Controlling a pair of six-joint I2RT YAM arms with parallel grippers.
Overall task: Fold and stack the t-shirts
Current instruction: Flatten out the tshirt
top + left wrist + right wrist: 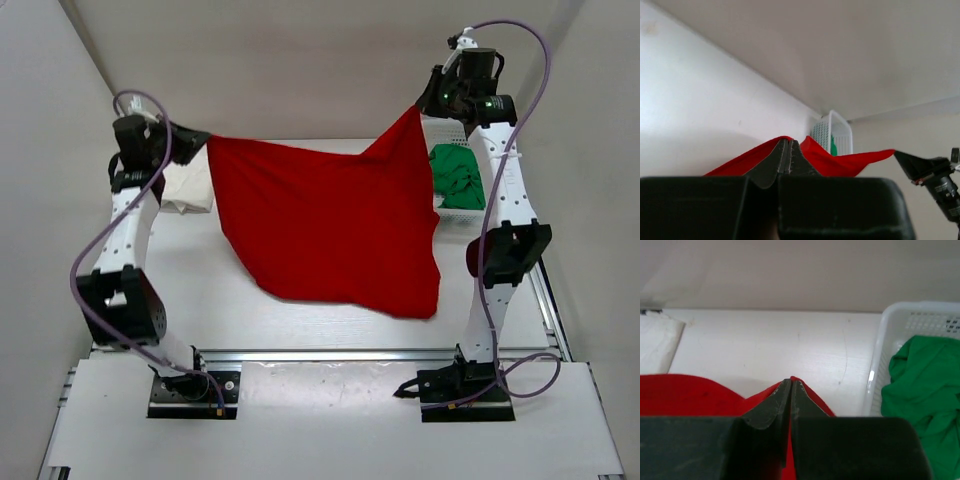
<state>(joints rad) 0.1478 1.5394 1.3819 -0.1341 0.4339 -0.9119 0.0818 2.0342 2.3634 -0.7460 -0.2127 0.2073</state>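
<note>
A bright red t-shirt (330, 225) hangs stretched in the air between my two grippers, its lower part draping down to the table. My left gripper (203, 138) is shut on the shirt's left top corner (777, 141). My right gripper (425, 103) is shut on the right top corner (795, 381). A cream-white t-shirt (186, 187) lies folded on the table at the left, partly behind the red cloth; it also shows in the right wrist view (655, 345). A green t-shirt (457, 176) lies crumpled in the basket, seen closer in the right wrist view (925, 390).
A white plastic mesh basket (441, 128) stands at the back right of the table, its rim (877, 360) close to my right gripper. The enclosure walls rise on the left, back and right. Aluminium rails run along the near edge by the arm bases.
</note>
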